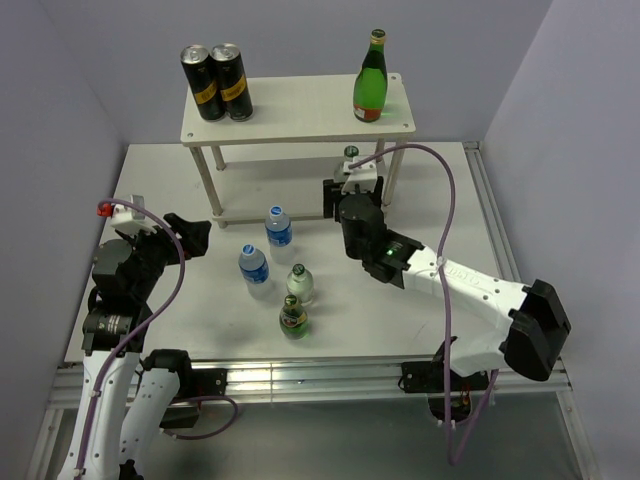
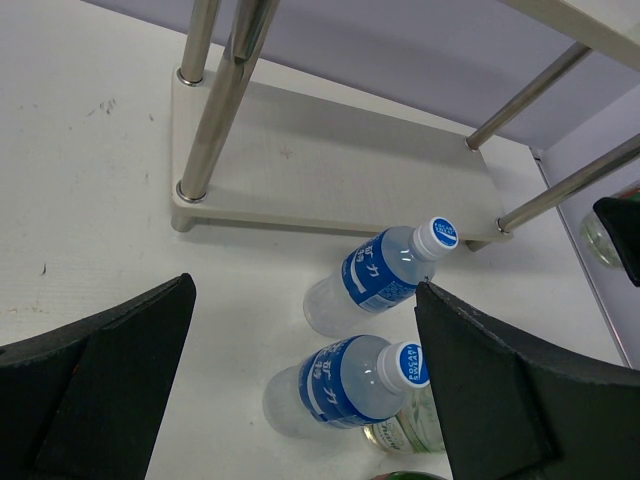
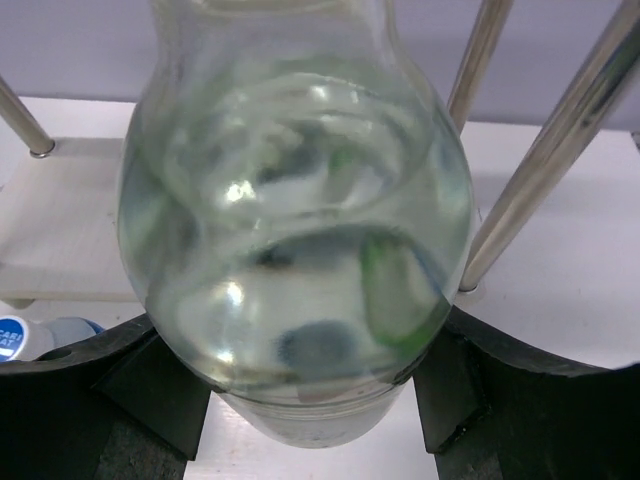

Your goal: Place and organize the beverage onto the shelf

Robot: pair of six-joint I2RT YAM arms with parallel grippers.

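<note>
Clear glass filled my right gripper (image 1: 352, 190): its fingers were clamped on a green-capped bottle (image 3: 300, 230), upright near the front right leg of the shelf (image 1: 300, 112). My left gripper (image 1: 190, 237) hung spread apart above the table (image 1: 200, 300), near two blue-labelled water bottles (image 2: 375, 275).

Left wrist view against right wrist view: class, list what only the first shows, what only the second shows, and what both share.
Only the left wrist view: two blue-labelled water bottles standing before the shelf, beyond the open, empty left end effector. Only the right wrist view: both fingers of the right end effector. Both: the clear glass bottle they grip, the shelf's lower board and metal legs, plus a blue bottle cap.
</note>
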